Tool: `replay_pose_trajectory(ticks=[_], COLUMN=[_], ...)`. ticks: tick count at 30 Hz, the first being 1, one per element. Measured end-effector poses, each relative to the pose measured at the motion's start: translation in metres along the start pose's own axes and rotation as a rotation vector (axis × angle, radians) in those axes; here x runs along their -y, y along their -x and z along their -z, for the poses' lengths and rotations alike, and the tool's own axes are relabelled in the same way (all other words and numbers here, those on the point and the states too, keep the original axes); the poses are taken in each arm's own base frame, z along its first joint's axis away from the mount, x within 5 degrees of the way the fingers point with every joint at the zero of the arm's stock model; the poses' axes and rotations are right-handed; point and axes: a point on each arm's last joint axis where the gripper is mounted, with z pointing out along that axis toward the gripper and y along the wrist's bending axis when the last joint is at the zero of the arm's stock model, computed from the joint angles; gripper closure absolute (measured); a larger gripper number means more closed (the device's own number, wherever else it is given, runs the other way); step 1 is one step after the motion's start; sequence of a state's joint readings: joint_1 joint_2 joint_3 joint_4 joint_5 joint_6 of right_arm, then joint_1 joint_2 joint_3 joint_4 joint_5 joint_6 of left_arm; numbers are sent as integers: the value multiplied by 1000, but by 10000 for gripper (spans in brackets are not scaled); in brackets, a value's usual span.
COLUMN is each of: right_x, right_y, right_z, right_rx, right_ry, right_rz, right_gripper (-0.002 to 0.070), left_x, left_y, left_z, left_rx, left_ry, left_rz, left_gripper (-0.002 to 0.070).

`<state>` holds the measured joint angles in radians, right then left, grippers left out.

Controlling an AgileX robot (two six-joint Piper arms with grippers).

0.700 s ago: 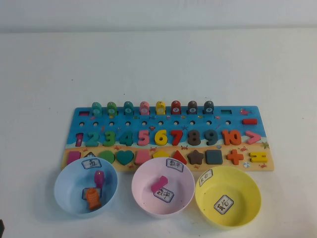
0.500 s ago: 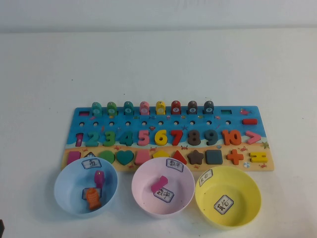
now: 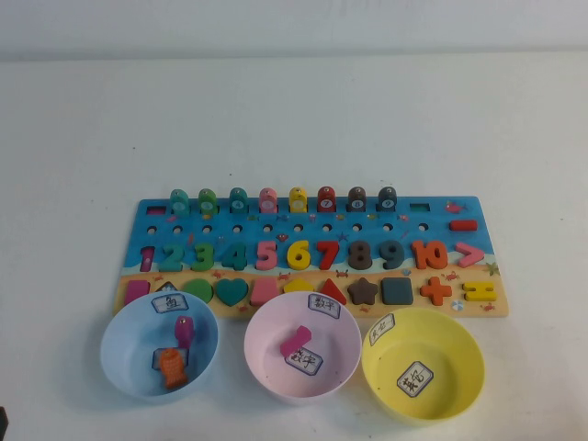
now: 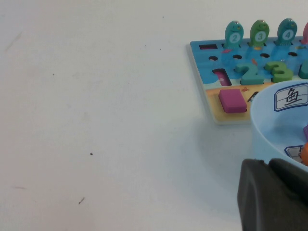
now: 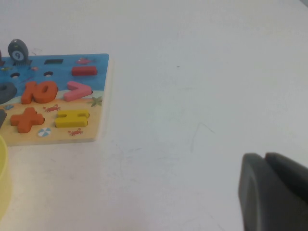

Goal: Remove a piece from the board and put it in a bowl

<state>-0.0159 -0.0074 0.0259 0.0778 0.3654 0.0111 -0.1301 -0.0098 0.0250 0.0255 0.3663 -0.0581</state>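
The board (image 3: pixel 312 257) lies mid-desk; the pink bowl (image 3: pixel 302 357) sits just beside its near edge. The 5 (image 3: pixel 266 254) is untouched, so everything remains. My left gripper (image 4: pixel 274 195) and right gripper (image 5: pixel 274 192), fingers together and empty, wait near the desk's near corners.

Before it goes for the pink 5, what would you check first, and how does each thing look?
1. 5 seated in the board, between the 4 and 6: ok.
2. Nothing over the 5: ok.
3. Pink bowl near the board, open top; one magenta block inside, room left: ok.
4. Left gripper beside the blue bowl, holding nothing: ok.
5. Right gripper over bare table right of the board, holding nothing: ok.
6. Either gripper open wide enough: not yet, both are shut.
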Motion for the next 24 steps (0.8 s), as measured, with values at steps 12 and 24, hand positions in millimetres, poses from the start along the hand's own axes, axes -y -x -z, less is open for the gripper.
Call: replay_pose_trajectory(ticks=[12, 24], right_x=[0, 0], right_y=[0, 0], right_z=[0, 0], right_rx=[0, 0], right_ry=[0, 0], right_rz=[0, 0], right_gripper=[694, 694], left_x=[1, 7], left_y=[0, 22], left_z=[0, 3], left_rx=[1, 216], left_ry=[-11, -150], left_rz=[38, 610], left_gripper=[680, 679])
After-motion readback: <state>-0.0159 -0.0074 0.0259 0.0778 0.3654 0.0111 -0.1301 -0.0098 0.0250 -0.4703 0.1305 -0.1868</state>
